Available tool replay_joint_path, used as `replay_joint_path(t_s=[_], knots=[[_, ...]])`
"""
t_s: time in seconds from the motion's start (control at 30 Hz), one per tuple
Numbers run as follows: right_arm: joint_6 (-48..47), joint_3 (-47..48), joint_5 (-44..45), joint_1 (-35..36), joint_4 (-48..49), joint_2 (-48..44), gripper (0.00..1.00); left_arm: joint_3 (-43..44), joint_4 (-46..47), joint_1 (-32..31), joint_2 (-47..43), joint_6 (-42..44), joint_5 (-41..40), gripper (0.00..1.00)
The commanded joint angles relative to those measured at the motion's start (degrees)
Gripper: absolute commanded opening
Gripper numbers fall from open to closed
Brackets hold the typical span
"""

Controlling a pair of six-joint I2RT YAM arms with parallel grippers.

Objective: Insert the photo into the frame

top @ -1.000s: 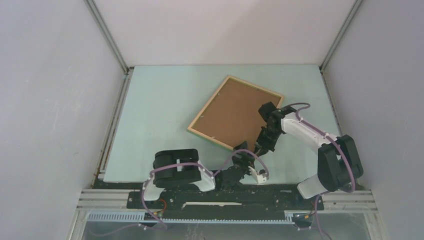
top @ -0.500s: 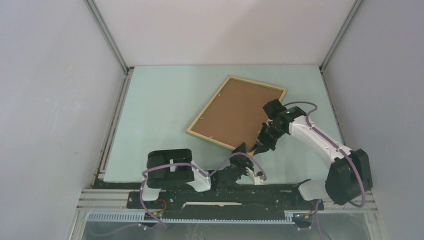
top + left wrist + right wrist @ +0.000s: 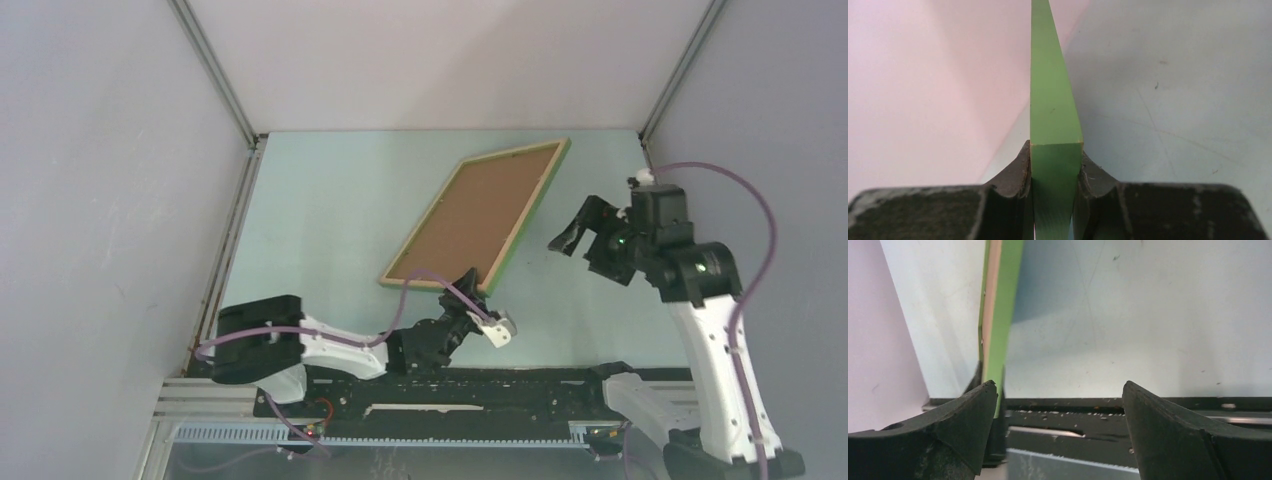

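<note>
The frame (image 3: 530,195) stands tilted up off the pale green table (image 3: 320,230), its light wood rim facing me and its green side turned right. The photo (image 3: 478,215) shows only as a plain brown board back filling the opening. My left gripper (image 3: 467,288) is shut on the frame's near corner. In the left wrist view the green edge (image 3: 1053,100) is clamped between the jaws of my left gripper (image 3: 1054,152). My right gripper (image 3: 583,232) hangs open and raised, to the right of the frame. In the right wrist view my right gripper (image 3: 1059,385) holds nothing, and the frame's green edge (image 3: 1003,315) runs just left of it.
White enclosure walls (image 3: 110,200) close in the table on the left, back and right. A black base rail (image 3: 450,385) runs along the near edge, with a cable duct below it. The right arm's purple cable (image 3: 745,200) loops high beside the right wall.
The frame went from lying flat to standing tilted on edge. My left gripper closed on its near corner. My right gripper opened, let go and lifted away to the right.
</note>
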Motion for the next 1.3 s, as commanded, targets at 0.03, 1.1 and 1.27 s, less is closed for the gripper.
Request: replay_joint_path(t_s=[0.03,1.1,1.27], knots=[[-6.32,4.15,9.76,-0.45,-6.60,-6.44,1.00,-0.62,-7.43,1.33,-15.29,-23.53,9.59,0.00],[-8.25,-5.26,16.26,-1.12,-2.75,-10.68,0.98,-8.19,0.59,54.46,-14.31,-114.87,61.84,0.00],[-8.70,-6.84,16.96,-1.31,-1.74,-10.48,0.98,-5.24,16.00,56.18,2.80,-124.60,74.07,0.00]])
